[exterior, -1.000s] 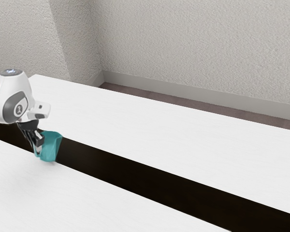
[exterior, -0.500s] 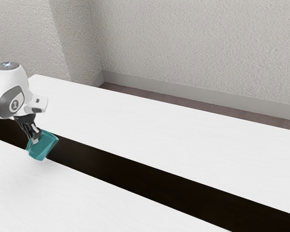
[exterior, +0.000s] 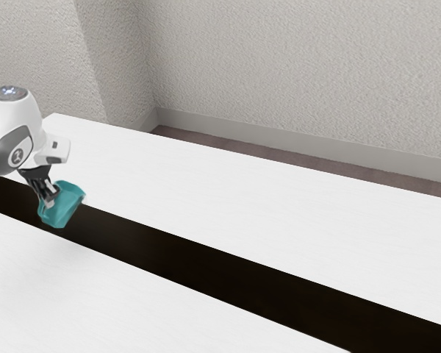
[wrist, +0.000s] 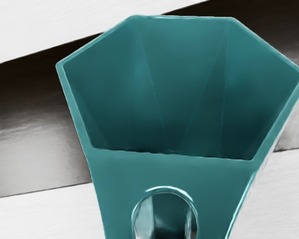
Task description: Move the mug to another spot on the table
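Side view distant, wrist view over mug (wrist: 179, 114)

No readable text, labels or numbers, mug (wrist: 179, 99) plain, unmarked

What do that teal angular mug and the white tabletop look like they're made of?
The teal faceted mug looks like glazed ceramic or glossy plastic: its flat facets have a soft sheen and its handle reflects brightly. The white tabletop looks matte, maybe painted wood or laminate: faint streaky grain, no glare.

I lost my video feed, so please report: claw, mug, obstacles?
Claw shut on teal mug. Mug tilted, over dark strip along white tabletop. No obstacle seen nearby.
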Controlling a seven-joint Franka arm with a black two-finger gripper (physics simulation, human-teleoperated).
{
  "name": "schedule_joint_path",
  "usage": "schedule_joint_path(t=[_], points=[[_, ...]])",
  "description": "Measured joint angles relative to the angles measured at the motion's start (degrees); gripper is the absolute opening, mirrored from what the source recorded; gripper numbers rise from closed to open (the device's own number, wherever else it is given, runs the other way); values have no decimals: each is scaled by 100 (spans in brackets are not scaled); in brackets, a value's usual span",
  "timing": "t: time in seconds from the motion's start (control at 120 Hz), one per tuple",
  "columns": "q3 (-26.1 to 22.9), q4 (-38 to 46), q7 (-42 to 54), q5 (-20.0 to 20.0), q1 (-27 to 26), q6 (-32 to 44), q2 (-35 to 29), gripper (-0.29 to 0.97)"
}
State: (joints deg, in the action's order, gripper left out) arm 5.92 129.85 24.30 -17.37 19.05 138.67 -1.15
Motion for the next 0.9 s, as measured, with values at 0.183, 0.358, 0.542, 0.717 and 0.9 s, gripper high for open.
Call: schedule_joint_path(t=[0.183, 0.358, 0.542, 0.717, 0.9], points=[[-12, 10, -202, 51, 16, 208, -6, -3], [-64, 20, -335, 90, 56, 744, 38, -3], [49, 82, -436, 572, -97, 1516, 243, -2], [-130, 279, -468, 2149, -112, 1942, 354, -2], [-330, 670, -496, 3250, -480, 2126, 399, -2]])
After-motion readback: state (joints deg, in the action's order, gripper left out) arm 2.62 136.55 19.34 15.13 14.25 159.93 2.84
